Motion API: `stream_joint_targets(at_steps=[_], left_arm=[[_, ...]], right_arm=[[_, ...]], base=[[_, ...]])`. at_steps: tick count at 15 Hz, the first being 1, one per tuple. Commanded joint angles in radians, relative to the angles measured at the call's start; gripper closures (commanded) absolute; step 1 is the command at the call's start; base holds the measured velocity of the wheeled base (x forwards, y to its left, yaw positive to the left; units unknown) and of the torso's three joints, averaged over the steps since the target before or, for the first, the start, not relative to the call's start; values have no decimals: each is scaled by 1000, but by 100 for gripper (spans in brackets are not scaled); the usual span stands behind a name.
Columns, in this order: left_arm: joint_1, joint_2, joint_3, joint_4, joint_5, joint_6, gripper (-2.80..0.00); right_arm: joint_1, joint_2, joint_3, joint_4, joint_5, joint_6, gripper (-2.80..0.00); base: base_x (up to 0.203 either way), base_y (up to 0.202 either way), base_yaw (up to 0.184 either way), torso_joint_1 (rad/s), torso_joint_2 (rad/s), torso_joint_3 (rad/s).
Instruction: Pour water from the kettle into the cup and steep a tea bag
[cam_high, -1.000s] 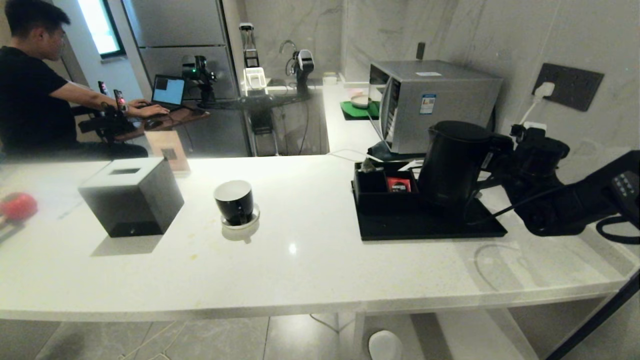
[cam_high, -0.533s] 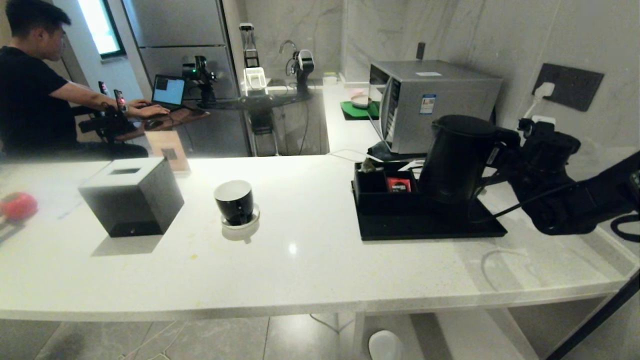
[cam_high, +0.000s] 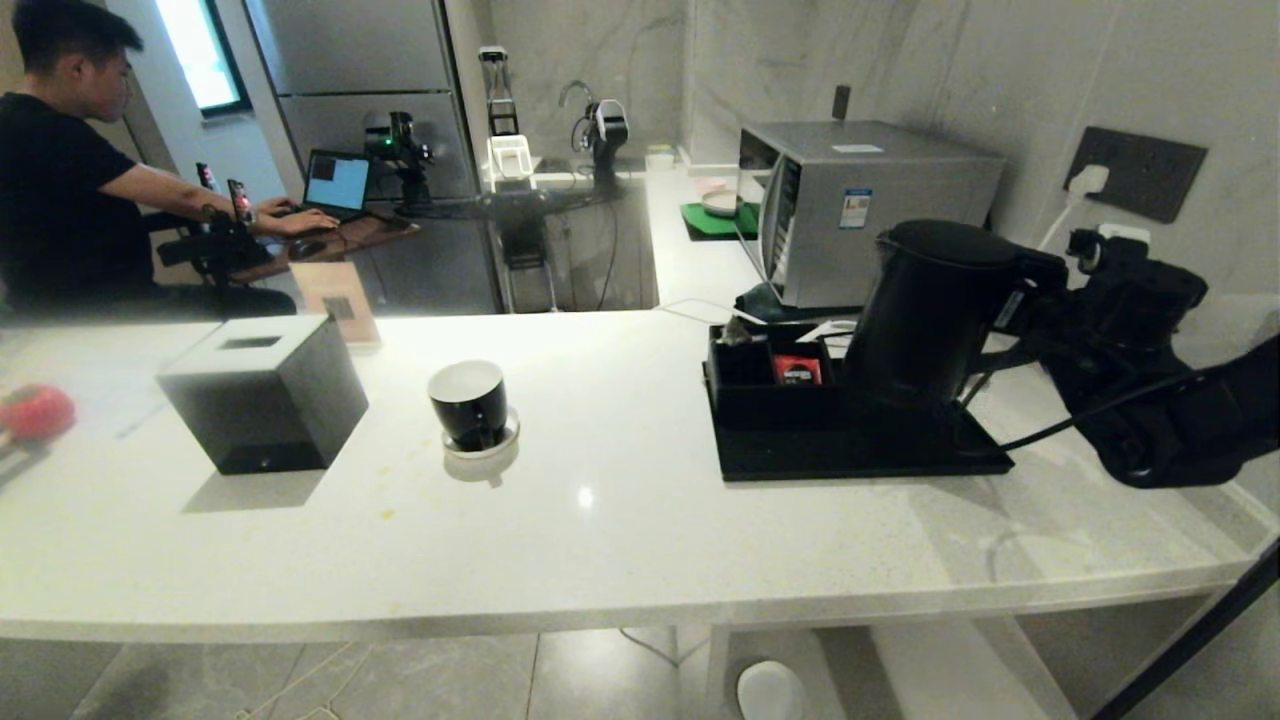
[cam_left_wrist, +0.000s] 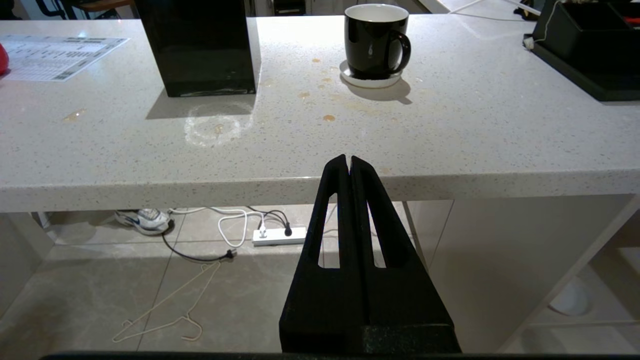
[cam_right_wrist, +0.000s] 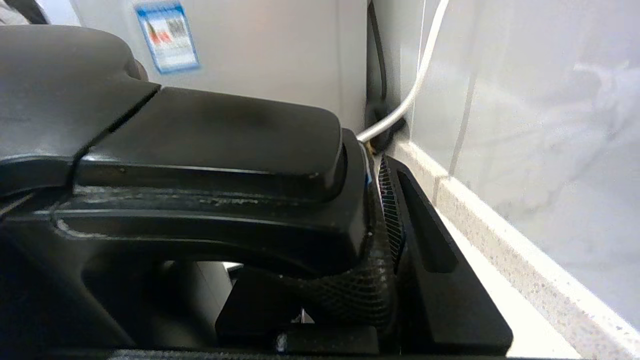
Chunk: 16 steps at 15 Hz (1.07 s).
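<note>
The tall black kettle (cam_high: 925, 310) hangs tilted over the right part of the black tray (cam_high: 850, 455). My right gripper (cam_high: 1030, 295) is shut on its loop handle (cam_right_wrist: 215, 135) from the right. One of its fingers (cam_right_wrist: 435, 240) shows beside the handle; the other is hidden. The black cup (cam_high: 468, 402) (cam_left_wrist: 375, 40) stands empty on its white saucer (cam_high: 507, 437) (cam_left_wrist: 370, 81) mid-counter. A tiny pale tea bag (cam_high: 738, 330) sits in the tray's back-left compartment. My left gripper (cam_left_wrist: 348, 161) is shut and empty, parked below the counter's front edge.
A black tissue box (cam_high: 265, 395) stands left of the cup. A microwave (cam_high: 860, 200) is behind the tray, with a red packet (cam_high: 797, 370) in the tray. The wall (cam_right_wrist: 525, 100) runs close beside the right gripper. A person (cam_high: 70, 170) sits at the far left.
The right gripper has lifted the kettle and carried it slightly to the right, and the arm has drawn back toward the right. The cup and the left gripper have not moved.
</note>
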Motion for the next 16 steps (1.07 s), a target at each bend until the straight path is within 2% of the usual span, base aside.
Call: stream_joint_targets(at_steps=[1,9,16], left_arm=[[0,0,0,-1,1,0,0],[0,0,0,-1,1,0,0],[0,0,0,-1,1,0,0]], right_arm=[[16,-46,49,-20,0,1,0],[112,-106,65,-9,1,-4,0],[136,-130,124,-21,1,-26,0]], base=[[0,0,0,0,0,0],[0,0,0,0,0,0],[0,0,0,0,0,0]])
